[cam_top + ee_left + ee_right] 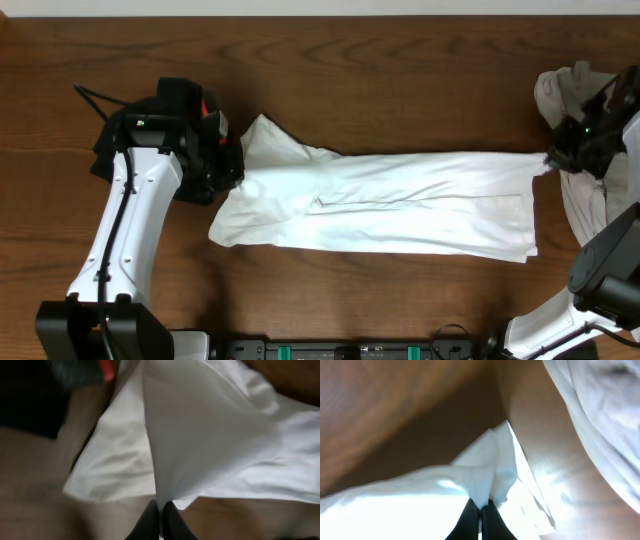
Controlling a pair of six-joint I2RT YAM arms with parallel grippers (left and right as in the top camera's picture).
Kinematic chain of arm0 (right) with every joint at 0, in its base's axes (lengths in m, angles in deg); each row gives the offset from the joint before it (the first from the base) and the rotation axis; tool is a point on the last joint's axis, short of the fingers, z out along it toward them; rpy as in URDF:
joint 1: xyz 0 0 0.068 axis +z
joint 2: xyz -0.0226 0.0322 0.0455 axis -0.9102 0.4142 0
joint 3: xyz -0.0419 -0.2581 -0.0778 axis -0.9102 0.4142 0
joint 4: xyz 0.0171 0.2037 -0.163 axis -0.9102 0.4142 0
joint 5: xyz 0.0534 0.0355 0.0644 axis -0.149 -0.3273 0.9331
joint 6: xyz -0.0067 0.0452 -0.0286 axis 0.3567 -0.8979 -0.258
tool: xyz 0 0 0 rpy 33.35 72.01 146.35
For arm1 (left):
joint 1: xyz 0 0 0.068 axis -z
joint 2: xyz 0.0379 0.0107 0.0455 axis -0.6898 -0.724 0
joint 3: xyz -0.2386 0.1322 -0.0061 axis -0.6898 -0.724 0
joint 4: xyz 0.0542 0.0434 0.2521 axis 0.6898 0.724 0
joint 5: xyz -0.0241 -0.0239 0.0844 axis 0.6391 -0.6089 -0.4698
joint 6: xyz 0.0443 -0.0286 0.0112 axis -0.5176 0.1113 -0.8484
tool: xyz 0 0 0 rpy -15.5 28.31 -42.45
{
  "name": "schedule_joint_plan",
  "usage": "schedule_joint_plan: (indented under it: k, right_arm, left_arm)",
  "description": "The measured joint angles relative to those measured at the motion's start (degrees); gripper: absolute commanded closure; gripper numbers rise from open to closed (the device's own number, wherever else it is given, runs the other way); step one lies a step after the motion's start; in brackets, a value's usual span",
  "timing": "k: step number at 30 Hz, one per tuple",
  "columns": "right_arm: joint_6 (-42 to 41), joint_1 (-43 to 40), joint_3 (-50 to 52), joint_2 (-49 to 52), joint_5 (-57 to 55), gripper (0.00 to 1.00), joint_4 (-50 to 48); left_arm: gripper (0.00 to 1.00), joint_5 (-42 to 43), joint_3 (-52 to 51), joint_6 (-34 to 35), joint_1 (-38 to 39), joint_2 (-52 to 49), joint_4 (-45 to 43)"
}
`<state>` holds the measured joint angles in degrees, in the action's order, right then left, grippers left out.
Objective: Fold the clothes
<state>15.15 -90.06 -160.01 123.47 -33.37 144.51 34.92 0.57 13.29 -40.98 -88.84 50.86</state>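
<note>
A white garment (390,205) lies stretched across the middle of the wooden table, folded lengthwise. My left gripper (232,165) is shut on its left end, where the cloth rises in a peak; the left wrist view shows the white cloth (200,425) pinched between my black fingers (161,510). My right gripper (552,160) is shut on the garment's upper right corner; in the right wrist view the cloth (490,467) is pinched between the fingers (481,507).
A pile of pale grey-white clothes (585,140) lies at the right edge of the table, beside my right arm; it also shows in the right wrist view (600,420). Dark wooden table (400,90) surrounds the garment.
</note>
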Motion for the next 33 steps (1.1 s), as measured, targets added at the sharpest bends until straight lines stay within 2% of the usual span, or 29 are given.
schedule_joint_plan:
  k: [6, 15, 17, 18, 19, 21, 22, 29, 33]
  right_arm:
    - [2.19, -0.2, 0.0, 0.0, -0.81, 0.97, 4.0]
    - [5.16, -0.22, 0.0, 0.0, -1.42, 0.92, 7.67]
    - [5.55, -0.22, 0.0, 0.0, -1.62, 0.87, 7.69]
    - [5.66, -0.22, 0.0, 0.0, -1.7, 0.78, 7.72]
    - [5.95, -0.22, 0.0, 0.0, -1.75, 0.6, 7.74]
    - [6.29, -0.22, 0.0, 0.0, -1.99, 0.4, 7.98]
    - [6.23, -0.22, 0.0, 0.0, -2.19, 0.34, 8.11]
    - [6.71, -0.22, 0.0, 0.0, -2.91, 0.31, 7.63]
    - [5.75, -0.22, 0.0, 0.0, -2.97, 0.22, 4.66]
  left_arm:
    - [0.94, -3.04, 0.0, 0.0, -0.02, 0.0, 5.03]
    - [0.93, -4.76, 0.0, 0.0, -0.02, 0.02, 6.84]
    - [0.83, -5.14, 0.0, -0.07, -0.02, 0.0, 7.28]
    - [0.68, -5.29, 0.0, -0.2, -0.02, 0.02, 7.5]
    - [0.53, -5.51, 0.0, -0.11, -0.02, 0.02, 7.67]
    - [0.33, -5.77, 0.0, 0.04, -0.02, 0.02, 7.98]
    - [0.32, -6.08, 0.02, -0.13, -0.02, 0.02, 8.11]
    - [0.29, -8.17, 0.0, 0.44, -0.28, 0.02, 5.75]
    - [0.3, -8.35, 0.02, 0.42, -0.28, 0.02, 2.8]
